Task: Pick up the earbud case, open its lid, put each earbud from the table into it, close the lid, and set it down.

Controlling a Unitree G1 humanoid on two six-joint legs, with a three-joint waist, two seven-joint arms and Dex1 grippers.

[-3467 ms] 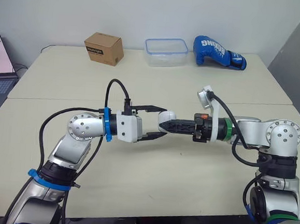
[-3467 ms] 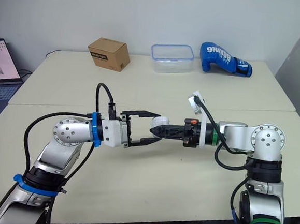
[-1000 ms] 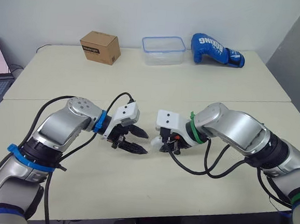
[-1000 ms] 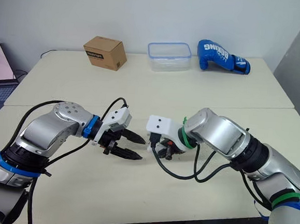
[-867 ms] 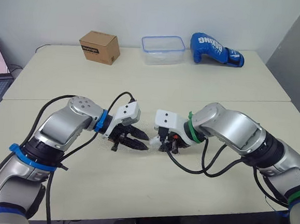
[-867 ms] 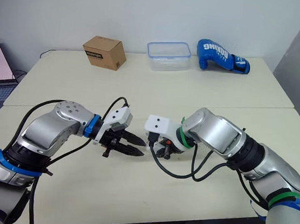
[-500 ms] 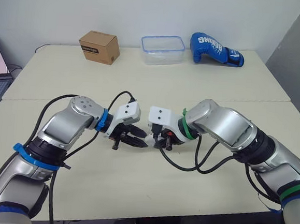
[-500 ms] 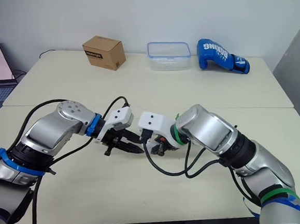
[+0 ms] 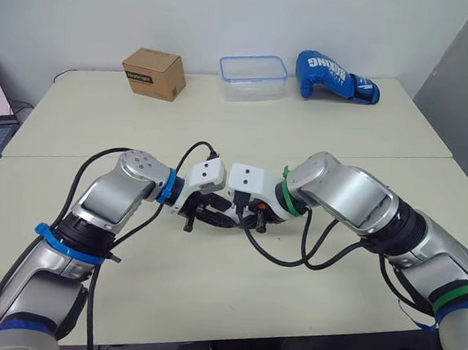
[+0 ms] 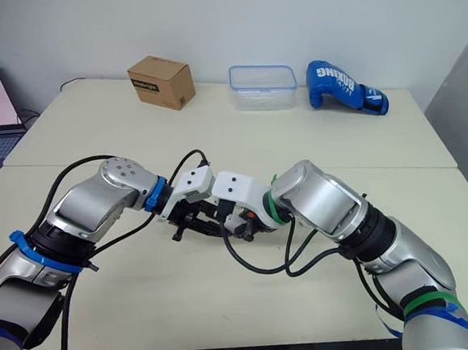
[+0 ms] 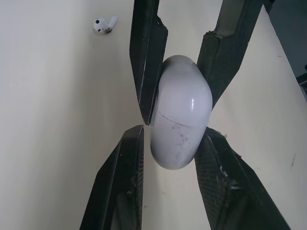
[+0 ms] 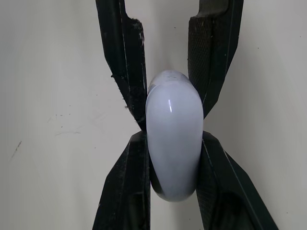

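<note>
1. The big pale table (image 9: 344, 111) holds everything.
2. At the far side lie a blue boxing glove (image 9: 336, 76) on the right, a clear plastic box (image 9: 254, 78) in the middle and a brown cardboard box (image 9: 154, 73) on the left. All three are well apart from the arms.
3. The left gripper (image 11: 173, 136) and right gripper (image 12: 173, 139) meet tip to tip at the near middle. Each pinches one end of the same thing.
4. That thing is the white earbud case (image 11: 181, 110), with its lid closed.
5. One tiny earbud (image 11: 104, 24) lies on the table near it.
</note>
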